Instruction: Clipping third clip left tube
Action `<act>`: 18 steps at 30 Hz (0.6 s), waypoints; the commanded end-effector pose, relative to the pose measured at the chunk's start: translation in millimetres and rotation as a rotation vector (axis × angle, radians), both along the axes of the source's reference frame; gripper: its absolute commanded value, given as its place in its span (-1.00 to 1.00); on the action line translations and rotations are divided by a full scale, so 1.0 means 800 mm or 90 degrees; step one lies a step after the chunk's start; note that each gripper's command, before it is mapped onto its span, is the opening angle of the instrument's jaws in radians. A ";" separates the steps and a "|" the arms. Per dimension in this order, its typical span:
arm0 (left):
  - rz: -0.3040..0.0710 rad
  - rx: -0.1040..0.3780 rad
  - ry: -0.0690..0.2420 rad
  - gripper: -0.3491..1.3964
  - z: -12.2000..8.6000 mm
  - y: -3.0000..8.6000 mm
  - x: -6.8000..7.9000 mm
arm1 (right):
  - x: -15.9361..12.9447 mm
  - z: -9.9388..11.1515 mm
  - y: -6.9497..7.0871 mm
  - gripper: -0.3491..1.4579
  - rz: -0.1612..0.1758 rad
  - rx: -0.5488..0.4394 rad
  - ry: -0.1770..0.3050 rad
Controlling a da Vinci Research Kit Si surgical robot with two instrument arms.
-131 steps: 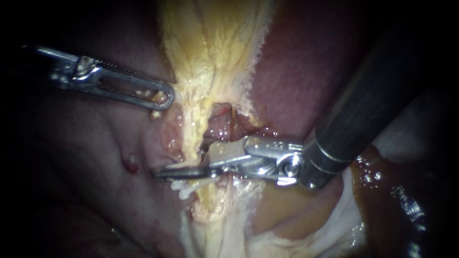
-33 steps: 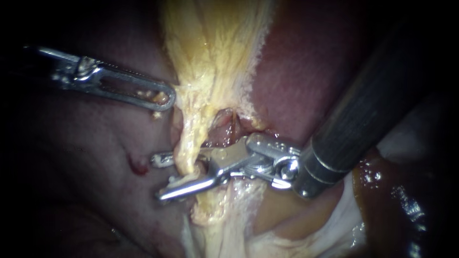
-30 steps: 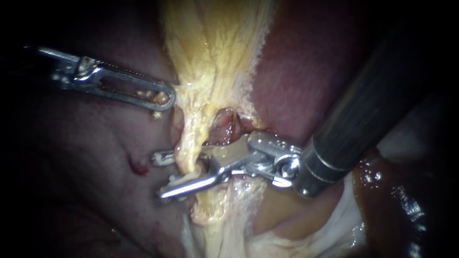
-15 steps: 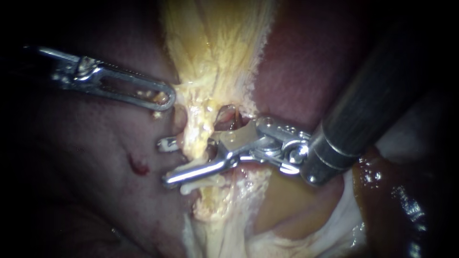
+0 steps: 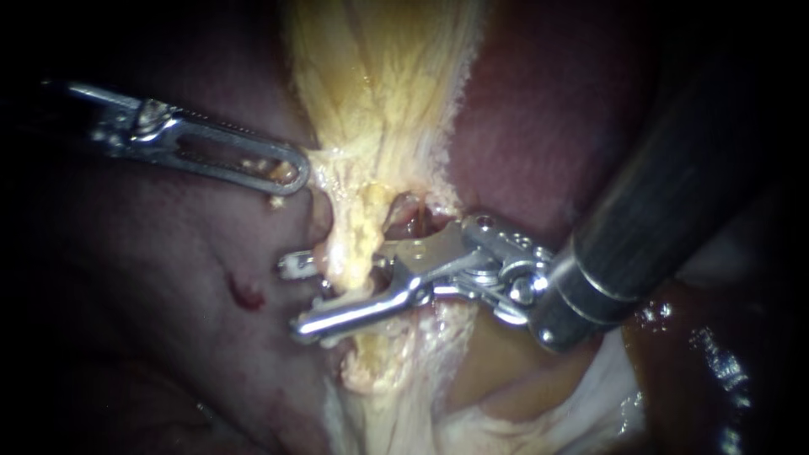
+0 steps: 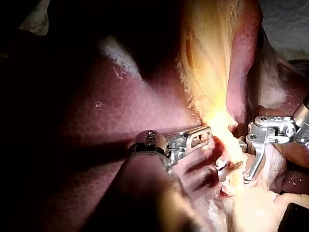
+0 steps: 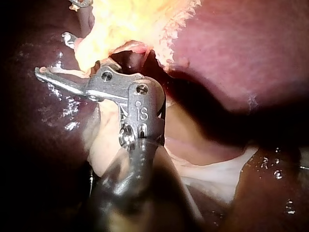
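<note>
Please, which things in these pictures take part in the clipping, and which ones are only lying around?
In the job:
right instrument, jaws open astride the tube
left instrument, shut on the yellow tissue

Only around:
liver
small red spot

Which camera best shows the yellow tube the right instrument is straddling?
The endoscope view: the yellow tube shows along its length, inside the right instrument's open pincer. The left wrist view shows a short bright stretch beside that instrument; the right wrist view, only a lump between the pincer's tips.
</note>
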State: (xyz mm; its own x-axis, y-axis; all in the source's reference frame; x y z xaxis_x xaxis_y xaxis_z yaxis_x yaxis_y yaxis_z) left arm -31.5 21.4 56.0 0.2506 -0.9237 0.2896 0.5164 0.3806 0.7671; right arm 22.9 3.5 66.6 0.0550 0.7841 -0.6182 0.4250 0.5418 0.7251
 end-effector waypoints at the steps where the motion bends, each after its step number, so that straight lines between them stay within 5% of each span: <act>1: 0.000 0.000 0.000 -1.00 0.0000 0.0000 0.0000 | -0.0002 -0.0001 0.0001 -0.06 0.001 0.003 0.002; 18: -0.001 0.000 0.000 -1.00 0.0002 -0.0001 -0.0002 | -0.0001 0.0001 0.0006 -0.09 0.007 0.011 0.008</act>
